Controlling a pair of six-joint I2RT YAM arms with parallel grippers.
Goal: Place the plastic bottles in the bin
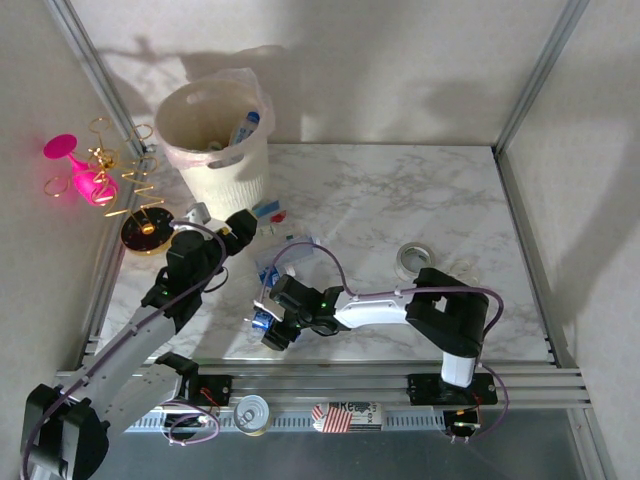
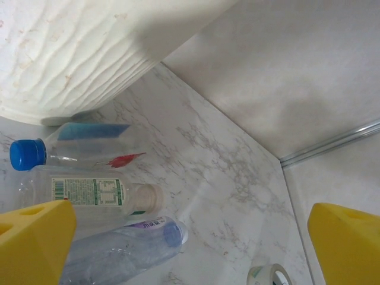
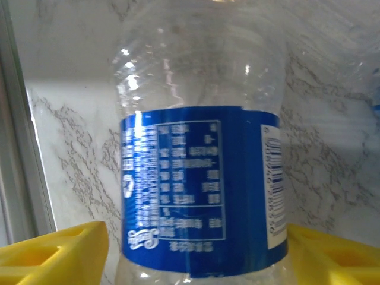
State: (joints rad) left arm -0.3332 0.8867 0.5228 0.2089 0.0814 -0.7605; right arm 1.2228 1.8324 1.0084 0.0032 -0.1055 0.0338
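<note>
A clear plastic bottle with a blue label (image 3: 199,190) lies between the yellow fingers of my right gripper (image 3: 198,237), which is closing on its body. From above, that gripper (image 1: 272,325) sits low over this bottle (image 1: 262,319) near the table's front. My left gripper (image 1: 245,222) is open beside the cream ribbed bin (image 1: 215,170), with nothing between its fingers. In front of the left gripper (image 2: 190,217) lie three bottles: one with a blue cap (image 2: 77,151), one with a green label (image 2: 89,193) and one with a purple label (image 2: 119,249). The bin (image 2: 77,53) holds a bottle (image 1: 245,128).
A grey tape roll (image 1: 410,260) lies right of centre on the marble table. A pink glass (image 1: 85,170) and a gold stand (image 1: 148,228) are at the far left. A tin can (image 1: 251,413) rests on the front rail. Metal frame posts flank the table.
</note>
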